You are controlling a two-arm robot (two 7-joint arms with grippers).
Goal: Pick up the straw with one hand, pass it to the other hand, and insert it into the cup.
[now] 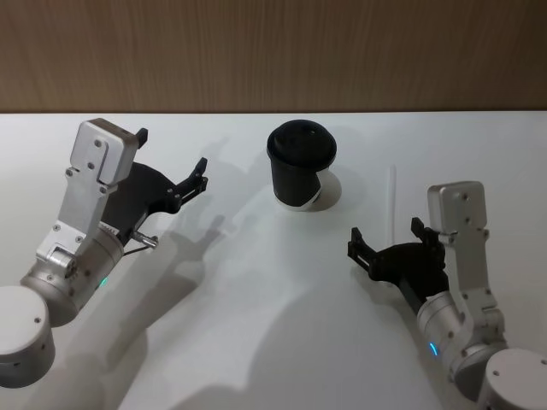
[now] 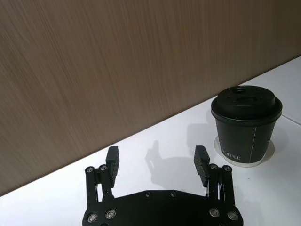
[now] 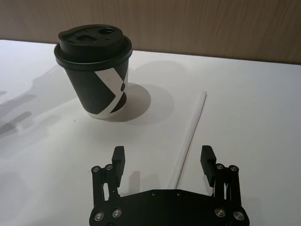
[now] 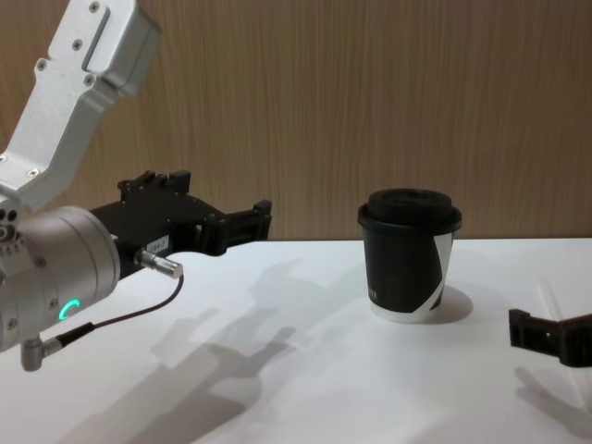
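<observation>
The straw lies flat on the tabletop just right of the cup, its long axis pointing away from the robot and its near end lined up between the spread fingers of the right gripper, while the left gripper, fingers also apart, hangs well off.

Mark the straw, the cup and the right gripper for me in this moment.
the straw (image 3: 189, 136): right wrist view, middle of its white shaft.
the cup (image 3: 84, 87): right wrist view, black side wall below the lid.
right gripper (image 3: 162, 153): right wrist view, midway between its open fingertips.
</observation>
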